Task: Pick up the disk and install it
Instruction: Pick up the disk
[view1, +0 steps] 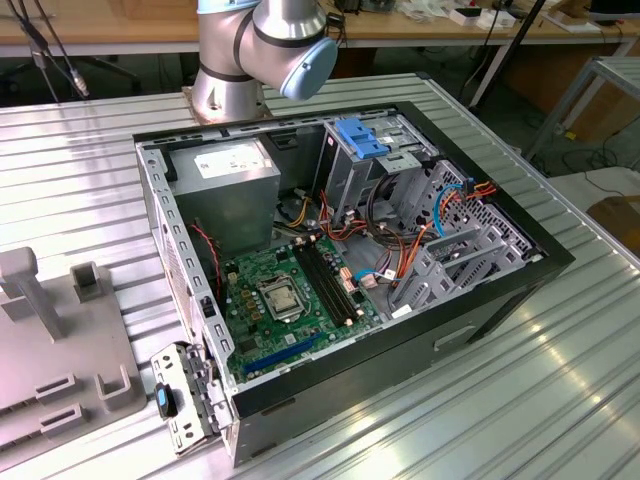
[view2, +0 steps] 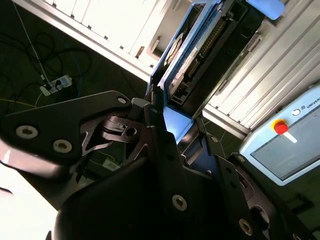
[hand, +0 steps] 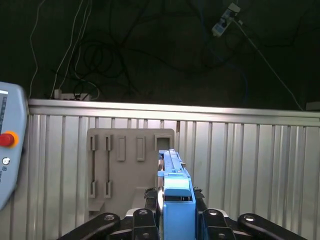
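First wrist view has the claw (hand: 176, 222) clenched on the disk (hand: 176, 185), held edge-on with its near end hidden in the grip, a grey fixture tray (hand: 125, 165) just beyond it on the ribbed table (hand: 250, 160), bare either side, whose far edge meets dark, cable-strewn floor (hand: 280, 30).

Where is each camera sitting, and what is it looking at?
Exterior view: off the arm, looking down into the open computer case; the arm shows.
First wrist view: on the wrist, facing a grey holder past the fingers.
Second wrist view: on the wrist, looking along the fingers.
Both wrist views share the blue-framed disk between the fingers.
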